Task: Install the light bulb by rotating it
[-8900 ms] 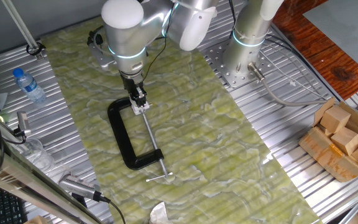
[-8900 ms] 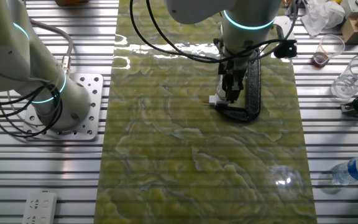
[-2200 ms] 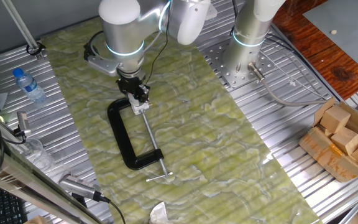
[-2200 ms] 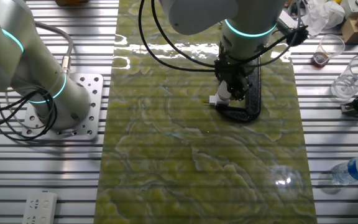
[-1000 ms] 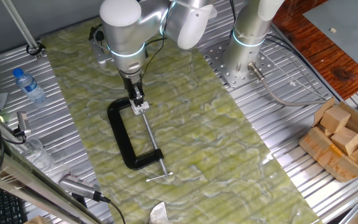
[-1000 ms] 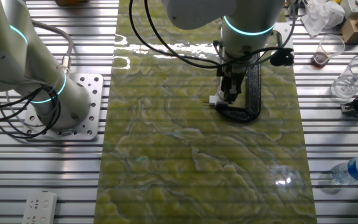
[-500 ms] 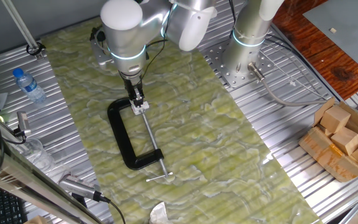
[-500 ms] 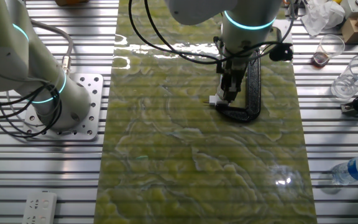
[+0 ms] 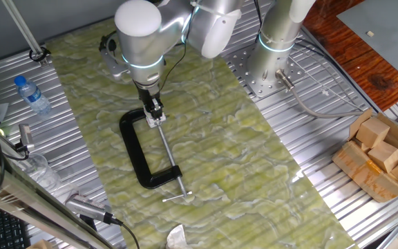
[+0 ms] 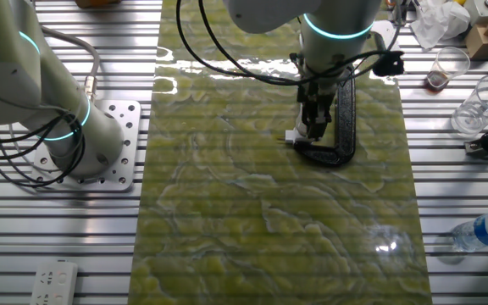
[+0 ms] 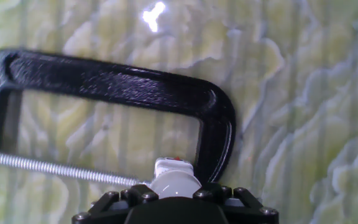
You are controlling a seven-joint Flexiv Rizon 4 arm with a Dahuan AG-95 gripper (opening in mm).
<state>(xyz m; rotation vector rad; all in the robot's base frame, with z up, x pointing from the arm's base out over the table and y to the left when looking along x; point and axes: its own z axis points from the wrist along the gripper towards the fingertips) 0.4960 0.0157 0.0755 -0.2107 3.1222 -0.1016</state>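
Light bulb (image 11: pixel 174 178) in gripper (image 11: pixel 175 198)

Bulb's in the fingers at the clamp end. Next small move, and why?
Probably another small twist of the wrist about the bulb's axis, grip kept. In the hand view the light bulb sits between the fingers, the orange-marked white socket under it held at the inner end of the black clamp, beside the steel screw. The gripper stands upright over it.
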